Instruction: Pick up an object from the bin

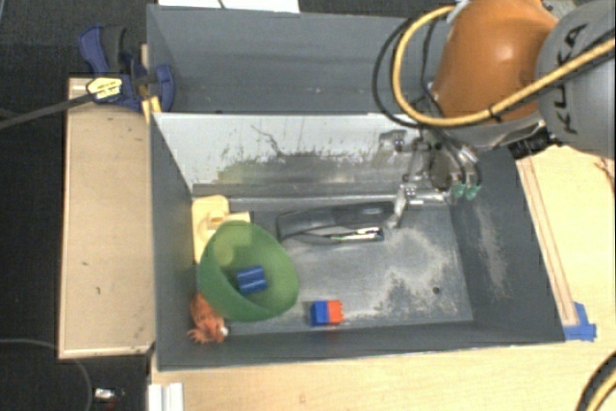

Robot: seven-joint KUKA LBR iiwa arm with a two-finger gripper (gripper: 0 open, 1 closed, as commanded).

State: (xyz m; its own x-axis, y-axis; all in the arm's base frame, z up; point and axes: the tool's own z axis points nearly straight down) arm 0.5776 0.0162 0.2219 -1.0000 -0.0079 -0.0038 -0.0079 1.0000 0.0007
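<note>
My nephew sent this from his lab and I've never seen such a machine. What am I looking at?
One camera looks down into a grey metal bin. The big shape from the right, with an orange cover, is a robot arm; its gripper hangs low in the bin's right half, beside the end of a dark long tool. I cannot tell that it holds anything. Toward the left and front lie a green bowl with a small blue block inside, a yellow thing, an orange toy and a blue-and-orange block.
</note>
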